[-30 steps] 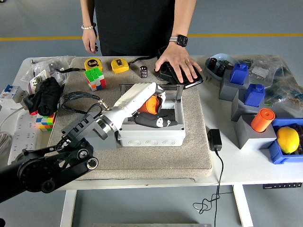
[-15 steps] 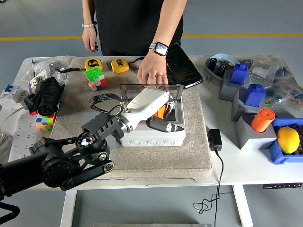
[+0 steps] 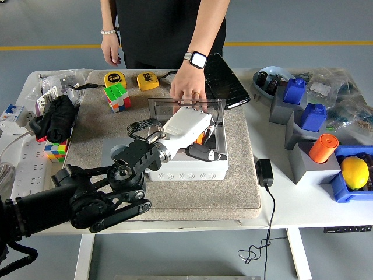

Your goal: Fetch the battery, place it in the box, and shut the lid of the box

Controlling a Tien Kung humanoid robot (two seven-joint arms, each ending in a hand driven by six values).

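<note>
From the head view, the robot's left hand [image 3: 201, 146], white with black fingers, reaches into the open light grey plastic box [image 3: 192, 166] on the tan felt mat [image 3: 233, 175]. Its fingers curl around something orange down inside the box, but I cannot tell if they really grip it or what it is. The box walls sit close on every side of the hand, so there is little room to move in there. Just behind the hand, the see-through lid [image 3: 186, 106] stands up at the box's far edge. A person's hand [image 3: 186, 90] rests its fingertips on the top of that lid. A small black round battery cannot be seen now.

Far to the right of the hand, the white table [image 3: 280, 204] has bare room near its front edge, next to a black power plug [image 3: 264, 173] and its cord. To the left of the hand lie a bright cube puzzle [image 3: 116, 96] and two yellow tape measures [image 3: 131, 80]; one shows "5m".

Half a second ago the black arm lay higher and more to the left. It has pushed forward, and the hand sits a bit deeper in the box. The person's hand has stayed on the lid.
</note>
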